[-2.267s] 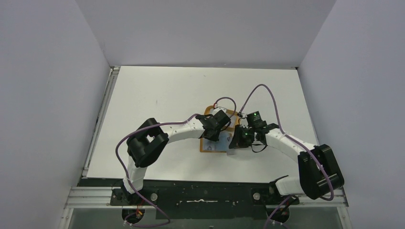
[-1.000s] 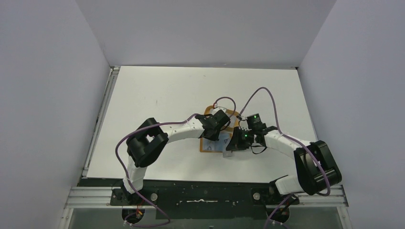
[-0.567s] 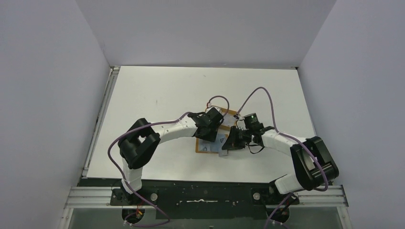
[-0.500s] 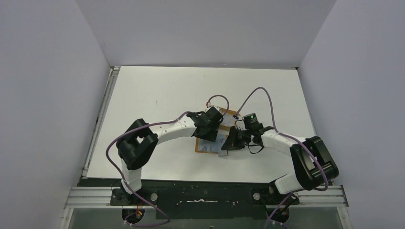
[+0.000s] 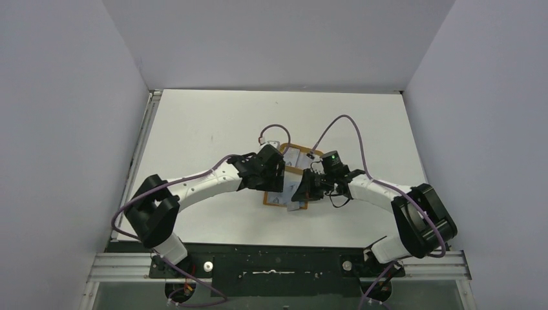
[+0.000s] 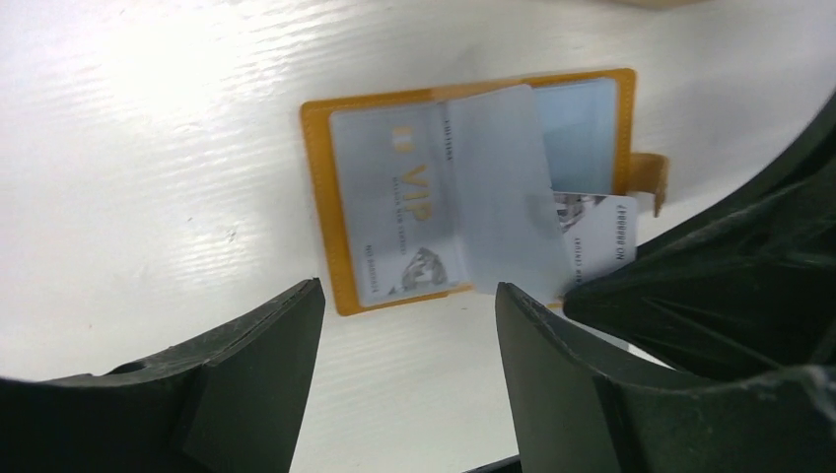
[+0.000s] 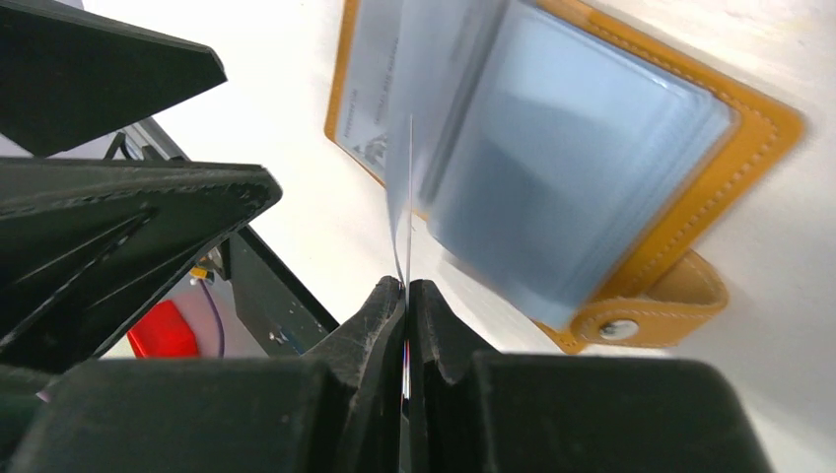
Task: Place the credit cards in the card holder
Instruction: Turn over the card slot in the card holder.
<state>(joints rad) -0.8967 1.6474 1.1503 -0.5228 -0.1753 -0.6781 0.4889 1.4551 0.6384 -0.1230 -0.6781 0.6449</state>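
right gripper (image 7: 405, 286) pinches a thin credit card (image 6: 503, 187) by its edge over the open card holder (image 6: 320, 197), probably stiff but slick; left gripper (image 6: 404, 325) wide, empty.

The card holder (image 6: 317, 197) lies open and flat on the white tabletop (image 6: 148, 177), its closure tab (image 6: 651, 177) at the right edge. A silvery VIP card (image 6: 394, 207) covers its left half. A pale card (image 6: 503, 187) slants across the middle (its lower end meets a black bulk (image 6: 730, 266)), with a printed card (image 6: 603, 241) just beside it. The left pincer (image 6: 406, 296) hangs above, fingers apart and empty.
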